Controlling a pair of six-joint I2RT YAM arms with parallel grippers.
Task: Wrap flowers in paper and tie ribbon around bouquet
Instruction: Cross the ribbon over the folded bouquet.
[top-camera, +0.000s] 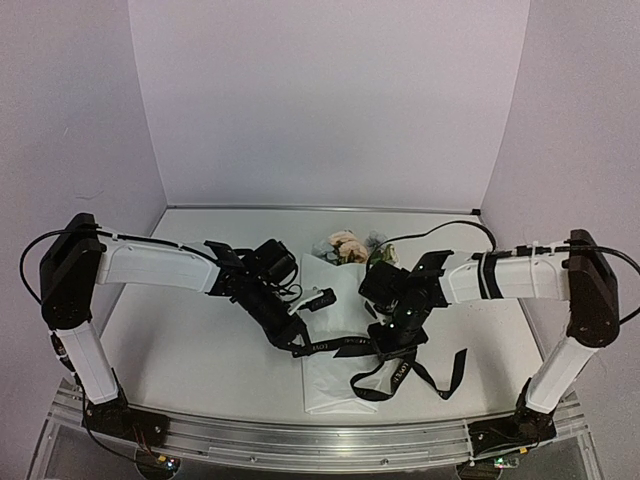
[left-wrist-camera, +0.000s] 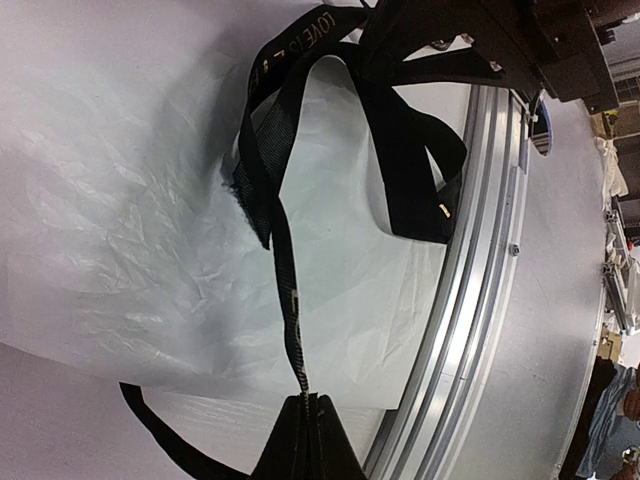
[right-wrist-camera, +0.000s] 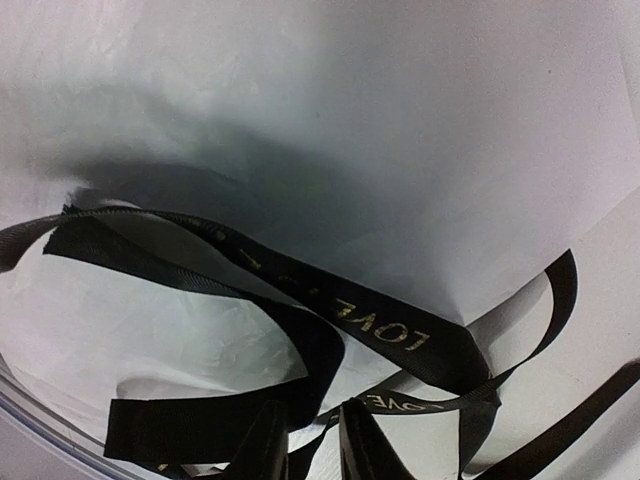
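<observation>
The bouquet (top-camera: 330, 385), a white paper cone with the flowers (top-camera: 345, 245) showing at its far end, is seen lying on the table (top-camera: 200, 345) between the two arms. The black, gold-lettered ribbon (top-camera: 345, 345) is drawn across the cone's middle, and its loose loops are piled at the near right. One strand is pinched in the closed left gripper (left-wrist-camera: 304, 405), just left of the cone. The right gripper (right-wrist-camera: 312, 435) is held at the cone's right edge with its jaws narrowly parted, and ribbon loops are gathered at its fingertips.
</observation>
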